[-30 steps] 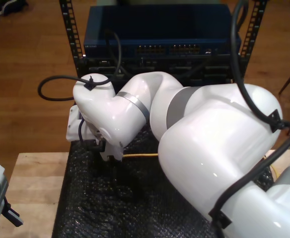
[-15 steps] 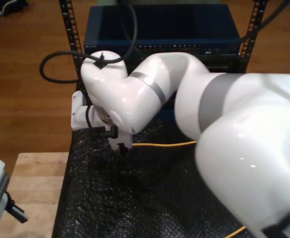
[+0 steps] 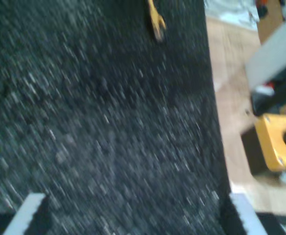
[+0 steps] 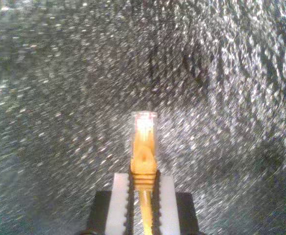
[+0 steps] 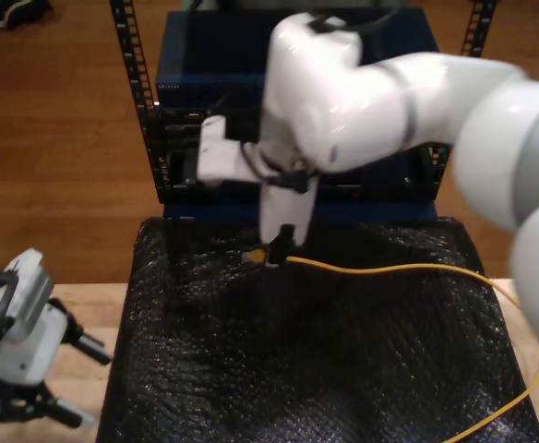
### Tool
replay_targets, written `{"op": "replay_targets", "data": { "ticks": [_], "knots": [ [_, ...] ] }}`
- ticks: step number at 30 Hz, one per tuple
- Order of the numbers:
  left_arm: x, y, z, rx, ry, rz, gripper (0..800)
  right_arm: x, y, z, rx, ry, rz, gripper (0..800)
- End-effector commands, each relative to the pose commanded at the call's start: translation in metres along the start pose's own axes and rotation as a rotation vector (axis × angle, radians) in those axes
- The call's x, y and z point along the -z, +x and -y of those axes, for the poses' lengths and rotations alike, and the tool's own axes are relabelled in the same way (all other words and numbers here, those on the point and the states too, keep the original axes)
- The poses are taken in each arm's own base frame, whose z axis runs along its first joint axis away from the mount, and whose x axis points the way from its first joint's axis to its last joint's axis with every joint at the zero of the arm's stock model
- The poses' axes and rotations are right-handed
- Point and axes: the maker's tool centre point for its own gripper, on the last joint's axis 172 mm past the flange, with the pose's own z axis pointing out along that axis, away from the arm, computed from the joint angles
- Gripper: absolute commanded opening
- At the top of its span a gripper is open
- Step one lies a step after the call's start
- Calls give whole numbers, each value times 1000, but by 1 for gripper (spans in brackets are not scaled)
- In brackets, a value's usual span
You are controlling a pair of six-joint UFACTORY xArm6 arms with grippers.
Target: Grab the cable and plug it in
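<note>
Now my second gripper [image 4: 144,188] is holding the cable [image 5: 408,270] by its plug end above the black mat [image 5: 297,369].

Its fingers [image 4: 119,200] are clamping the yellow boot just behind the clear plug [image 4: 144,122]; the cable is trailing toward the exterior view's right, sagging over the mat's near right corner. My first gripper [image 3: 133,215] is hovering over the mat, fingers [image 3: 28,213] spread wide apart. A blue rack unit [image 5: 214,55] is standing beyond.

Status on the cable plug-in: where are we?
Grab done: my second pincer is shut on the yellow cable just behind its clear plug, lifted over the black mat. Left: carry it to the rack and insert. My first pincer is open.
</note>
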Motion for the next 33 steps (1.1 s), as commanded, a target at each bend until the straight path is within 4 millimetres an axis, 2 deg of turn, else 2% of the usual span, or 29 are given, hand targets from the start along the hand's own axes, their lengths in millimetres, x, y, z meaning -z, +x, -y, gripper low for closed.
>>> {"op": "replay_targets", "data": {
  "ticks": [4,9,17,21,26,33],
  "knots": [
    [2,29,10,-25,16,-50,800,19,-17,8,-26,14,-67,7],
    [-11,59,11,-49,-16,-92,800,36,-41,20,-67,58,-142,7],
    [-24,101,16,-95,-25,-178,800,60,-57,54,-99,117,-289,7],
    [-19,130,23,-142,-10,-207,799,67,-58,64,-95,118,-304,7],
    [-22,158,27,-142,-24,-238,799,70,-57,73,-94,113,-318,7],
    [-31,171,25,-143,-47,-258,798,78,-49,76,-92,102,-347,6]
  ]
}}
